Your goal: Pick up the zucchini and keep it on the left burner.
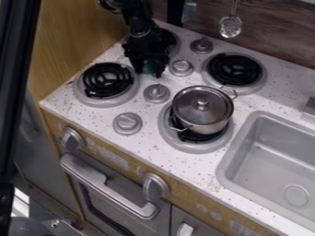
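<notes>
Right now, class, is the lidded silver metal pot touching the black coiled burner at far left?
Apart. The camera view shows a round grey knob and speckled white countertop between the silver pot and black burner.

Teal patch (149,68) at the gripper's (148,73) lower end: too blurred to identify. Burner (175,42) directly behind the gripper: largely hidden by the arm (137,16), itself cut off above. Burner (191,147) below right of it: partly covered by the pot (203,110). Sink (229,171), farther right: cut off by the edge.
</notes>
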{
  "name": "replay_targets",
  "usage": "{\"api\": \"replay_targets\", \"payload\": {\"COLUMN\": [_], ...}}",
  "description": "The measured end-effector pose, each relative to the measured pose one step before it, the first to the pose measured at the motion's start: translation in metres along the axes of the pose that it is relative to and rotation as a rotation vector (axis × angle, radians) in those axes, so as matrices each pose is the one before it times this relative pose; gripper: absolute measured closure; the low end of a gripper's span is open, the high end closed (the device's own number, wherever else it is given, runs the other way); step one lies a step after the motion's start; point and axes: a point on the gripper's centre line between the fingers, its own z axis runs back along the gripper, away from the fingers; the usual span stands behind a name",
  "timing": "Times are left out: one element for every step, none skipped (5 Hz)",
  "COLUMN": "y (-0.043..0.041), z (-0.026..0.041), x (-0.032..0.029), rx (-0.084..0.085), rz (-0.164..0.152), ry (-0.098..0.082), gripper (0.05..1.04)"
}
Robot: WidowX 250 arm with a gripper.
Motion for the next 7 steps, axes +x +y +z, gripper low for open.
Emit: {"api": "replay_targets", "payload": {"y": [-0.00393,-0.00344,-0.00473,0.00498,0.01360,0.02541,0.01141], "z": [-0.00208,-0.00188,0.00232,0.02102,0.02758,0.00242,0.00000], "x": [-0.00128,0.00045,-0.00543,-0.01822,-0.01361,-0.01356,-0.00356], "rx": [0.0056,0.0034,0.0061,0.0712,0.0277,0.0019,0.0106], "rz": [-0.0064,-0.0008,-0.0020,0.0523,0.0781,0.0709,0.0164], "ry": [0.0013,-0.0043,0.0091,-0.0028,-0.0515,0.0131,0.0158], "gripper": [0.650,0.678,0.678,0.679,0.679,0.679,0.679]}}
